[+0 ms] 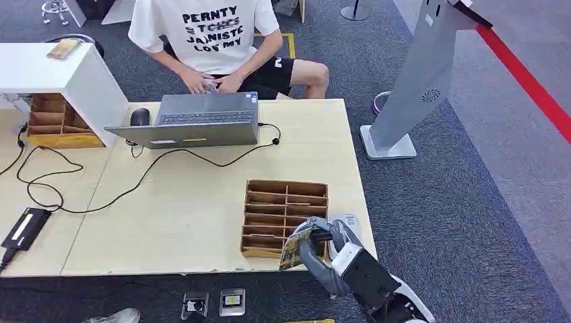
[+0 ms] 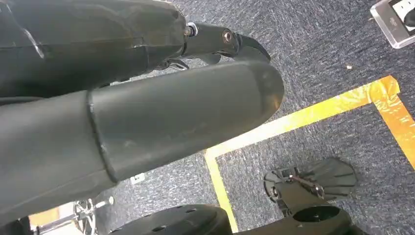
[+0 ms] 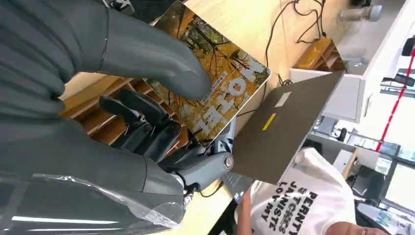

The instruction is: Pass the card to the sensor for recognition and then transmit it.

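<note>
My right hand (image 1: 330,254) holds a card (image 1: 295,247) with an autumn-leaf picture at the table's front right edge, just in front of a wooden divider box (image 1: 286,210). Up close, the card (image 3: 215,73) reads "HOTEL"; my thumb (image 3: 147,54) presses on its printed face while the dark fingers (image 3: 147,122) lie behind it. The card stands tilted on edge above the box's front compartments. A grey standing kiosk (image 1: 421,81) rises from the floor to the far right of the table. My left hand (image 2: 186,112) hangs over the carpet, holding nothing.
A person (image 1: 215,40) sits behind a grey laptop (image 1: 195,122) at the table's far side, a mouse (image 1: 139,116) beside it. Cables run to a black device (image 1: 25,227) at the left. A second wooden box (image 1: 57,122) sits under a white shelf (image 1: 54,67).
</note>
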